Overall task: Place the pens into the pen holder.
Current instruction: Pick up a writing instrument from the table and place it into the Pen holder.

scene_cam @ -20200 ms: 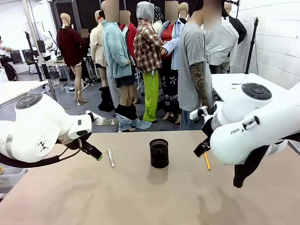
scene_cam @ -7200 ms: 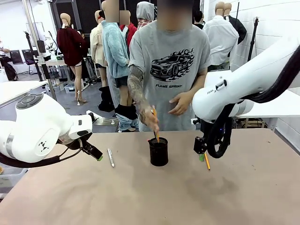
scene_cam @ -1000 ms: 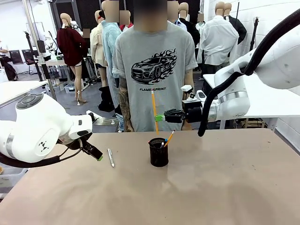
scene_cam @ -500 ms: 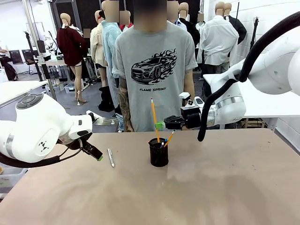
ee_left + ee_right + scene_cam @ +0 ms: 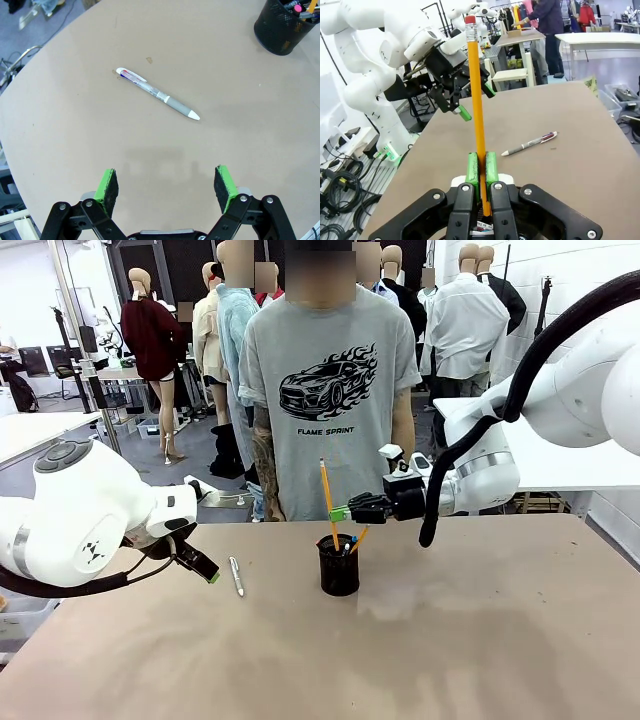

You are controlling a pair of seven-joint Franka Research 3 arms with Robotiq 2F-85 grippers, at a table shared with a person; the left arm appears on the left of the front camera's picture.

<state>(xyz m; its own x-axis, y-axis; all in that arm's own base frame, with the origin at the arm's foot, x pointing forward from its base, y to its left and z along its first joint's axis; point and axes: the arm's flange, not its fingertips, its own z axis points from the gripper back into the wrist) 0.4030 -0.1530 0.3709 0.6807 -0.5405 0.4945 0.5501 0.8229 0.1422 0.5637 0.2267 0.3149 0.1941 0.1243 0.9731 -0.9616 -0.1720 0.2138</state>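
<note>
Right end effector clamps pencil upright over pen holder; left end effector spread wide, empty, above tan table.

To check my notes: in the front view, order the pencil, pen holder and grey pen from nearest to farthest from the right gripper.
1. pencil, held in the right gripper
2. pen holder, just below
3. grey pen, lying to the left

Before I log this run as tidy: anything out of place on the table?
Only the silver-grey pen lying loose on the table, left of the pen holder; the right gripper holds an orange pencil upright over the holder.
</note>
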